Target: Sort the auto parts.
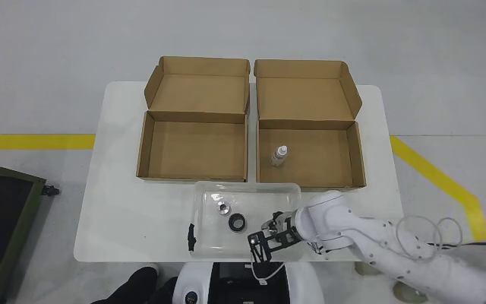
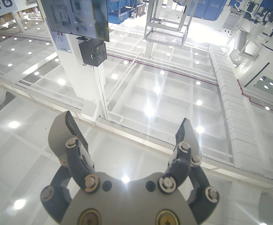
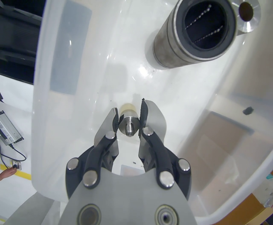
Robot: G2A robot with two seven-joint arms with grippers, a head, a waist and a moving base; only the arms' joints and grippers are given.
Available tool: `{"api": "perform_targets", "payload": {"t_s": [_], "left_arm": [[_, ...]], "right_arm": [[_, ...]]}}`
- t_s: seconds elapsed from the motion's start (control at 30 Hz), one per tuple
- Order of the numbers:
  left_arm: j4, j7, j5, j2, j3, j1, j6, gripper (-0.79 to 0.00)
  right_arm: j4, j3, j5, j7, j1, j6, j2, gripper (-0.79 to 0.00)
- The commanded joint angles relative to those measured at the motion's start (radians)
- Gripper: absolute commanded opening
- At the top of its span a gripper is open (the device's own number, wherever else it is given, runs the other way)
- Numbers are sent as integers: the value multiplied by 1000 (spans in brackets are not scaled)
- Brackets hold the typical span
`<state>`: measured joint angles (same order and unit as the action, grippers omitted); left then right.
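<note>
Right tool point(image 3: 128, 106) was seen clamped on a stud point(image 3: 128, 124) in the tray point(image 3: 96, 64), its long axis lined up with the tool, thread toward the wrist. A wider part point(image 1: 279, 156) lay in the tray, beyond. Left tool point(image 2: 126, 116) was held open.

Your right wrist view cut the disc point(image 3: 248, 15) off at its edge. From the top, parts in the tray point(image 1: 243, 184) were small but clear, and the right gripper point(image 3: 128, 106) hid the stud point(image 3: 127, 123).
</note>
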<state>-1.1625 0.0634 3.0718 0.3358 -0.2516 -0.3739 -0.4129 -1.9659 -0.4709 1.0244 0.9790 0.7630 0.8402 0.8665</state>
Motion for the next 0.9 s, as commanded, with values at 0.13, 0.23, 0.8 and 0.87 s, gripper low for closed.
{"api": "perform_targets", "payload": {"t_s": [0.13, 0.23, 0.8, 0.87], "left_arm": [[0, 0, 0, 0, 0, 0, 0, 0], [0, 0, 0, 0, 0, 0, 0, 0], [0, 0, 0, 0, 0, 0, 0, 0], [0, 0, 0, 0, 0, 0, 0, 0]], "right_arm": [[-66, -55, -44, -36, -5, -27, -7, -785], [-105, -100, -43, -72, -2, -54, -14, -785], [-209, -473, 10, -689, 197, -177, -75, -785], [-212, -510, 8, -771, 225, -182, -78, -785]]}}
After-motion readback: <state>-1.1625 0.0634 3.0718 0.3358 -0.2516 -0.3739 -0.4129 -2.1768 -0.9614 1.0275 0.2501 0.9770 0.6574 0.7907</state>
